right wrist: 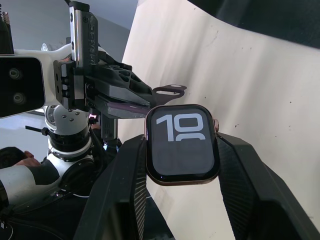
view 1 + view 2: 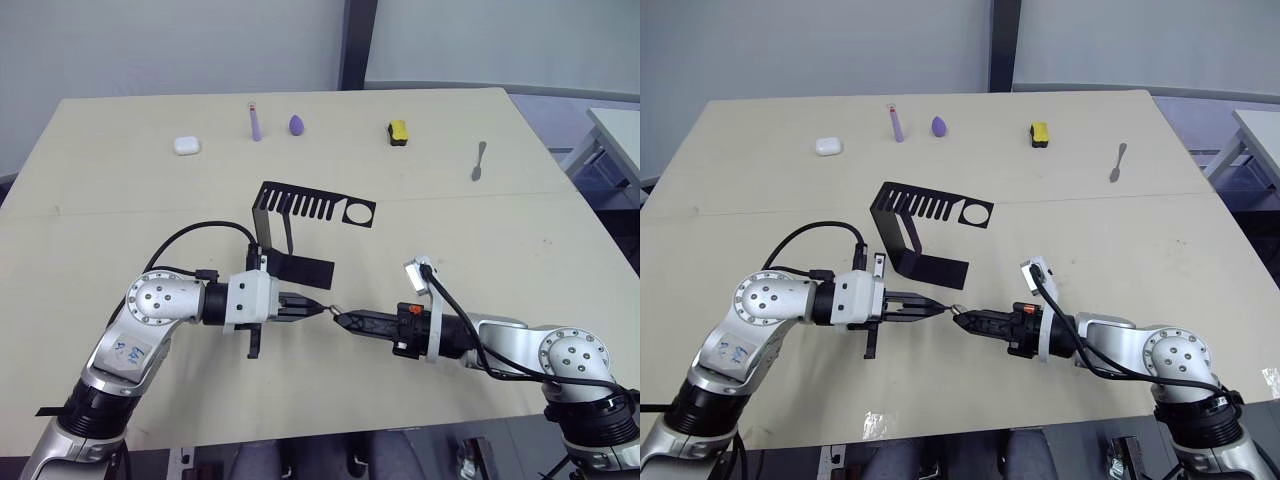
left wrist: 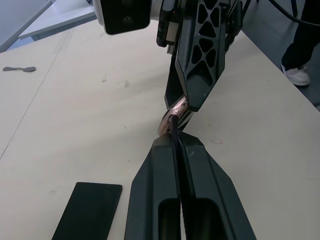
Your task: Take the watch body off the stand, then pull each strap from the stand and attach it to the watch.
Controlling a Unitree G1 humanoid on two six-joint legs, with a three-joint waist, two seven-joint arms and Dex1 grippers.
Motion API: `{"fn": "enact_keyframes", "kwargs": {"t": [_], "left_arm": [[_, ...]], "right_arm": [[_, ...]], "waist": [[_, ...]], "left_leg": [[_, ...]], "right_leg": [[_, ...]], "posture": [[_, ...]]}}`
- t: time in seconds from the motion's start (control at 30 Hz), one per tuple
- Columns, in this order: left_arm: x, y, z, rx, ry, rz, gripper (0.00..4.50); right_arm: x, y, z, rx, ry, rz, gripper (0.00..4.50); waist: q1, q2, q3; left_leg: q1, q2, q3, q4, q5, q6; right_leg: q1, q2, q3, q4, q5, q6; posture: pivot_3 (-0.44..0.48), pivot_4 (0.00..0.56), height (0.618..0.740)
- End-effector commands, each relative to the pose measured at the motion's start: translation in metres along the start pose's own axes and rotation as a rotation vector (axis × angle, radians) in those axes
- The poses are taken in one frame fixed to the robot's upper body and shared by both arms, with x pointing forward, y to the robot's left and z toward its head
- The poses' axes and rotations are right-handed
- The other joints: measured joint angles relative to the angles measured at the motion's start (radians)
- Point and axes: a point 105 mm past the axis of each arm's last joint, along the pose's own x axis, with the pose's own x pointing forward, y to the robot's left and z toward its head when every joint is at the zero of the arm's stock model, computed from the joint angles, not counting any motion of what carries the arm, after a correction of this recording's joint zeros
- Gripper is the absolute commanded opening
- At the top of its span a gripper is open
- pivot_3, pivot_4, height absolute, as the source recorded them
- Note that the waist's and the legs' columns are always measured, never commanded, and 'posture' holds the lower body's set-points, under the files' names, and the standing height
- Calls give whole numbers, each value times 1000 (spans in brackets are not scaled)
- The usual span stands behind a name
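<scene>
While the watch body (image 1: 182,145) sits clamped by its two sides between the right gripper (image 2: 347,320) fingers, face toward that wrist's camera, one strap (image 3: 176,150) is pinched edge-on in the left gripper (image 2: 312,307), whose fingers are closed flat against it. The two grippers meet tip to tip in front of the stand (image 2: 300,225), off its base on the robot's side. The strap's long axis runs along the left fingers and points straight at the watch, and its free end touches or nearly touches the pale gold rim; I cannot tell whether it has entered the slot. Judging by this, the coming move is a short push along that same line, so the strap end must stay level with the case edge. Both arms are equally near the joint.

Counted: one watch, one stand, one strap that I can make out; a second strap I cannot find on the stand's slotted top plate, which looks bare.

Beyond the stand, along the table's (image 2: 120,230) far side, lie a white earbud case (image 2: 186,145), a purple tube (image 2: 254,122), a purple egg-shaped sponge (image 2: 297,124), a yellow-and-black block (image 2: 398,132) and a spoon (image 2: 479,160), one of each.
</scene>
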Motion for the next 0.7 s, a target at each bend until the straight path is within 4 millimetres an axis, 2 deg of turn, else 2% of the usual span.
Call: {"fn": "enact_keyframes", "kwargs": {"t": [0.03, 0.7], "left_arm": [[4, 0, 6, 29, -21, -8, 0], [25, -3, 23, 159, 1, -108, 0]], "right_arm": [[3, 18, 0, -29, -3, 75, 1516], [4, 18, -3, -20, 15, 79, 1516]], "waist": [[0, 0, 0], [2, 0, 0]], "left_leg": [[0, 0, 0, 0, 0, 0], [0, 0, 0, 0, 0, 0]], "right_leg": [[0, 0, 0, 0, 0, 0], [0, 0, -1, 0, 0, 0]], "posture": [[0, 150, 740], [0, 150, 740]]}}
